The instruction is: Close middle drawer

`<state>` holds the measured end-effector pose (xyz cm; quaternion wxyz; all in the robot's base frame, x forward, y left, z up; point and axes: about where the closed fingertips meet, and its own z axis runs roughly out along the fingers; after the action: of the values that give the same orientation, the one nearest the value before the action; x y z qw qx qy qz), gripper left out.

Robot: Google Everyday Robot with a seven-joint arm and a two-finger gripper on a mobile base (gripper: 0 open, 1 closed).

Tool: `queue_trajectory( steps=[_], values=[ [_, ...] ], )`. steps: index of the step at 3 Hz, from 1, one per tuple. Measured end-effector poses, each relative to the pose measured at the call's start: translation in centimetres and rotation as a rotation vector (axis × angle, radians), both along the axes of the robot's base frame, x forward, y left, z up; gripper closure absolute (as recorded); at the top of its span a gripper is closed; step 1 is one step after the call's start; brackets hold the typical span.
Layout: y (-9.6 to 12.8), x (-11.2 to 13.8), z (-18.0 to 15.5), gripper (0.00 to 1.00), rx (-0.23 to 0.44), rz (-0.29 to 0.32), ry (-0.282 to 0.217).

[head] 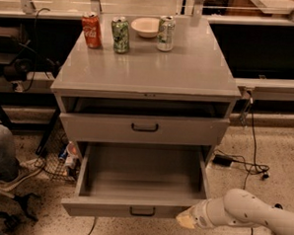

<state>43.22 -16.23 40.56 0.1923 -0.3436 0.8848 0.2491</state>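
The middle drawer is a wide grey drawer pulled far out of the cabinet, empty inside, with a small black bar handle on its front. The taller grey drawer above it stands slightly out. The lowest drawer is hidden beneath the open one. My gripper is at the end of the white arm that comes in from the lower right. It sits at the right end of the middle drawer's front, at or very near touching it.
On the cabinet top stand a red can, a green can, a white bowl and a third can. Cables lie on the floor at right. A person's leg and a wire basket are at left.
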Motion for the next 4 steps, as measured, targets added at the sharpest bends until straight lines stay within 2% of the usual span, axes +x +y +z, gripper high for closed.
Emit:
queue_trajectory(
  steps=[1, 3, 4],
  values=[
    [0.8, 1.4, -0.2, 1.00, 0.021, 0.008, -0.032],
    [3.8, 6.9, 0.3, 1.00, 0.093, 0.047, -0.143],
    [3.8, 6.9, 0.3, 1.00, 0.093, 0.047, -0.143]
  ],
)
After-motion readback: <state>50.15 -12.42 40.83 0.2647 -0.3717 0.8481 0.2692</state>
